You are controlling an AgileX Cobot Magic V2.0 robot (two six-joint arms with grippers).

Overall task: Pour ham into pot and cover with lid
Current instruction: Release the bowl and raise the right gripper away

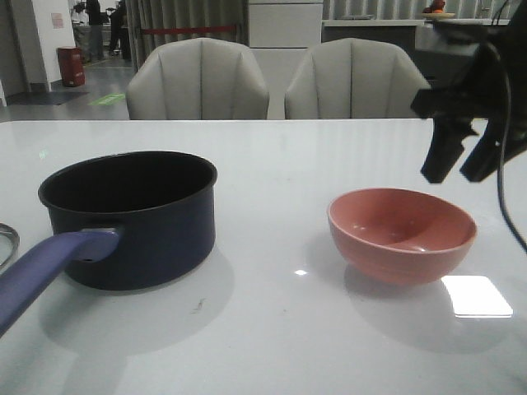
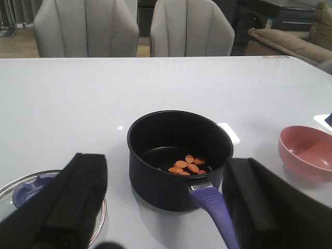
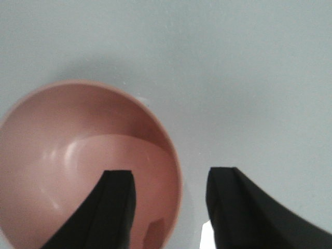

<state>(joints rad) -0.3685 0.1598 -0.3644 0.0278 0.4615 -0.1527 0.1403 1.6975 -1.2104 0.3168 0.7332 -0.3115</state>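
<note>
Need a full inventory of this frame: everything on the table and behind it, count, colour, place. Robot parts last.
pot: 1, dark navy with purple-blue handle, table left side
ham: several small orange pieces, inside the pot
pink bowl: 1, pink, empty, table right side
lid: 1, glass with metal rim and blue knob, flat on table left of the pot
table: 1, white, glossy
chairs: 2, light grey, behind the table
left gripper: 1, black, open, above the table near the lid and pot handle
right gripper: 1, black, open, above the bowl's right rim
</note>
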